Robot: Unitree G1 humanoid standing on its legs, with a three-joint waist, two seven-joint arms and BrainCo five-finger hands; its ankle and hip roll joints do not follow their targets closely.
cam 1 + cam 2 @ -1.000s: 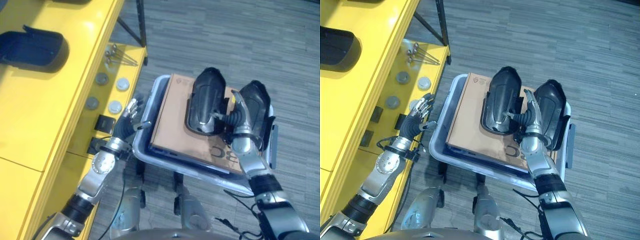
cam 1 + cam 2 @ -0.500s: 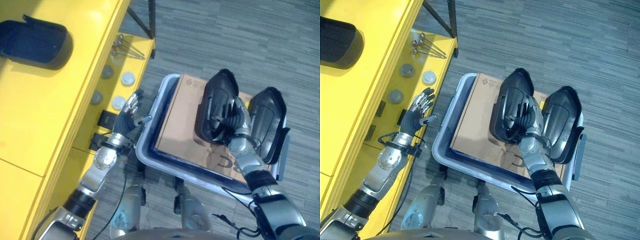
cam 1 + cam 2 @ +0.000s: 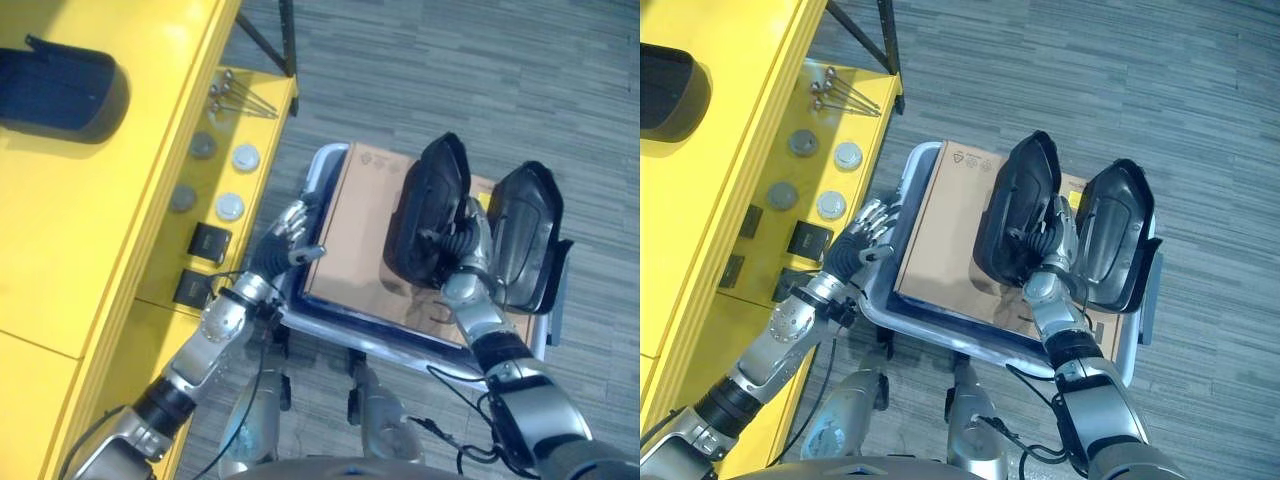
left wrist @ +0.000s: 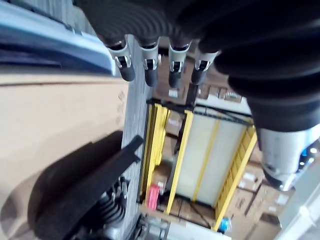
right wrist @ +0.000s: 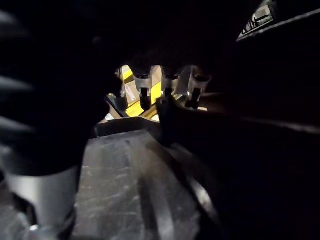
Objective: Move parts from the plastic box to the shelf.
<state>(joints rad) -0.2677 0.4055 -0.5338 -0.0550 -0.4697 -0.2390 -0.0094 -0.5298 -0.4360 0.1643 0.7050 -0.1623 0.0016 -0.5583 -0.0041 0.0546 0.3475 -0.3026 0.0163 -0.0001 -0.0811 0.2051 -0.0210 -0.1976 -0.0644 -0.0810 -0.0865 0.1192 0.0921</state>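
The right hand (image 3: 462, 243) is curling round a black part (image 3: 427, 212) over the plastic box (image 3: 902, 200); the left hand (image 3: 289, 231) is moving, open, beside the box.

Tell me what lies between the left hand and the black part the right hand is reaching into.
In the left eye view, the plastic box's rim and bare cardboard sheet lie between the left hand and the black part where the right hand sits.

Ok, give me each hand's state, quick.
Left hand: open, fingers relaxed at the plastic box rim, holding nothing.
Right hand: inside the left black part; grip cannot be told.
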